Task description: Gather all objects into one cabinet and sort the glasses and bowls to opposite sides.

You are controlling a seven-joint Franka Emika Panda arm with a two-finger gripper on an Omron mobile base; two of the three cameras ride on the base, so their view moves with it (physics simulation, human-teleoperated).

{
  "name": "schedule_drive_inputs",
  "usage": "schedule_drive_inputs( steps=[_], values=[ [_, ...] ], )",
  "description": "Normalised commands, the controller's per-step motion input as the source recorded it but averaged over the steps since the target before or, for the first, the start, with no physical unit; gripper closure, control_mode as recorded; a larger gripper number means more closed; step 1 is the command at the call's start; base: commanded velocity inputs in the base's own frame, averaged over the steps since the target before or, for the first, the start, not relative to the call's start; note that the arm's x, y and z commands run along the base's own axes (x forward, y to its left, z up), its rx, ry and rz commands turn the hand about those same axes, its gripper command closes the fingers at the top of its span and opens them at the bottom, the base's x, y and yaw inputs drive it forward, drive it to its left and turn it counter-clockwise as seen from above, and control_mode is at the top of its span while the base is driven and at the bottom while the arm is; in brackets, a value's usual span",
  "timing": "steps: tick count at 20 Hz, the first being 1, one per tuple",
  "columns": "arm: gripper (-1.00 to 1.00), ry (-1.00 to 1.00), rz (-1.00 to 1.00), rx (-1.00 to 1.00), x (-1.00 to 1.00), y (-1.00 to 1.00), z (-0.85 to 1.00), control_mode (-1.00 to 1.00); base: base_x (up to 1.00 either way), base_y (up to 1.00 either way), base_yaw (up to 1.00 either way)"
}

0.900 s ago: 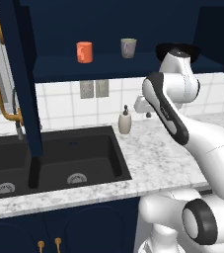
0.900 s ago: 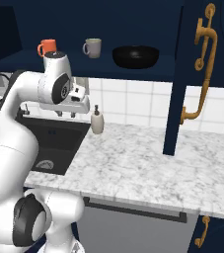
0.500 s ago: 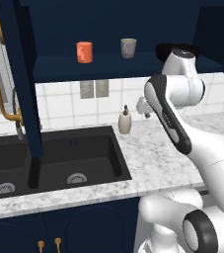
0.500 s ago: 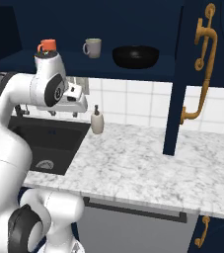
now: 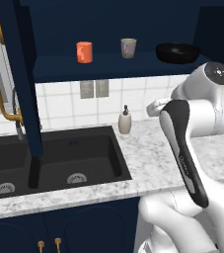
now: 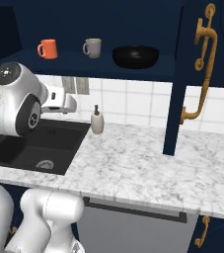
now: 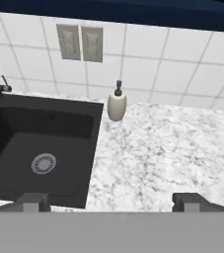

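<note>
Hovering fingers (image 7: 111,201) below shelved cups (image 5: 84,52)

orange-red cup (image 5: 84,52), black bowl (image 5: 177,52) — speckled counter (image 5: 155,158)

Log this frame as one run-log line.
hand: open, empty, above marble counter | shelf: orange-red cup, grey-beige cup, glossy black bowl | cabinet door open

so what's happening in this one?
Nothing is being handled. The gripper is open and empty above the marble counter, facing the soap dispenser by the sink. On the open cabinet shelf stand an orange cup, a grey cup and the black bowl.
</note>
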Motion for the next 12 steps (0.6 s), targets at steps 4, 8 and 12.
schedule_drive_inputs(
  steps=[4, 8, 12],
  values=[
    [-1.0, -0.04, 0.0, 0.0, -0.19, -0.02, 0.03, -1.0, 0.0, 0.0, 0.0],
    [-1.0, -0.15, 0.0, 0.06, -0.24, -0.14, 0.44, -1.0, 0.0, 0.0, 0.0],
    [-1.0, -0.16, -0.01, 0.03, -0.39, -0.08, 0.17, -1.0, 0.0, 0.0, 0.0]
  ],
)
